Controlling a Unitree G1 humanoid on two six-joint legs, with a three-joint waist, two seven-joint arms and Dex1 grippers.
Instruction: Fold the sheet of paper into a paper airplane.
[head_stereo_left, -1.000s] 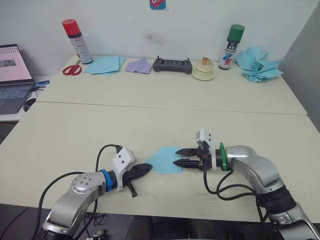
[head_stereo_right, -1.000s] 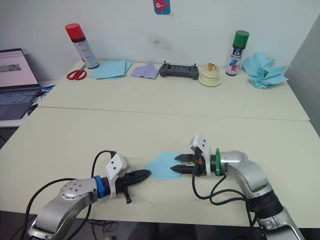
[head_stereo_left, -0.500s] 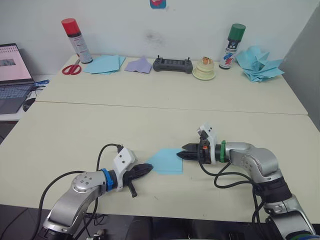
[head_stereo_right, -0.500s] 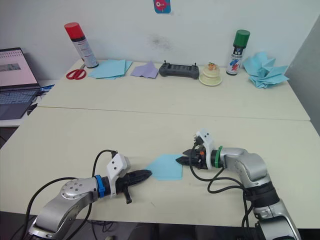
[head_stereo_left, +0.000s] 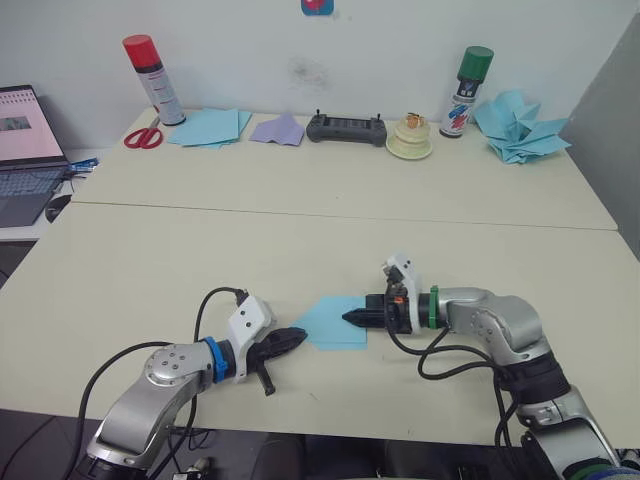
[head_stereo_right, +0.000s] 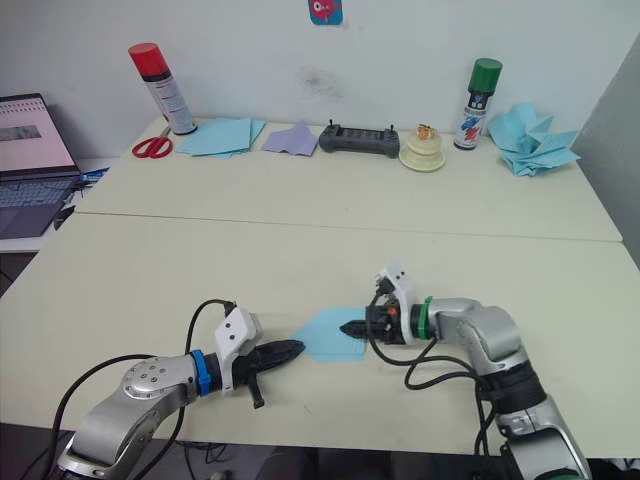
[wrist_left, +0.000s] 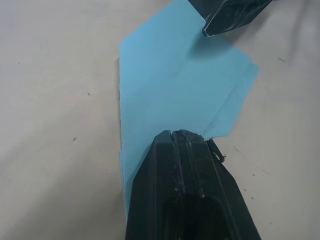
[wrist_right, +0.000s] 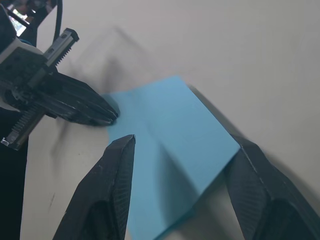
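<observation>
The sheet of paper (head_stereo_left: 330, 322) lies flat near the table's front edge, light blue and partly folded, with a point toward my left. My left gripper (head_stereo_left: 298, 336) is shut, and its tip (wrist_left: 182, 136) rests on that pointed end of the sheet of paper (wrist_left: 175, 85). My right gripper (head_stereo_left: 347, 317) reaches in from the right, turned on its side at the sheet's right edge. In the right wrist view it is open (wrist_right: 186, 142), its two fingers standing apart with the paper (wrist_right: 170, 135) between them. No paper airplane shape has formed.
Along the back of the table (head_stereo_left: 300, 240) stand a red-capped can (head_stereo_left: 150, 80), scissors (head_stereo_left: 143, 139), a stack of light-blue sheets (head_stereo_left: 210, 128), a lavender paper piece (head_stereo_left: 278, 130), a black controller (head_stereo_left: 345, 129), a green-capped can (head_stereo_left: 463, 92) and a heap of blue darts (head_stereo_left: 518, 127). A laptop (head_stereo_left: 25, 150) sits far left.
My right gripper has rolled onto its side, drawn back to the right, then come left again to the sheet's right edge. My left gripper and the paper have stayed put.
</observation>
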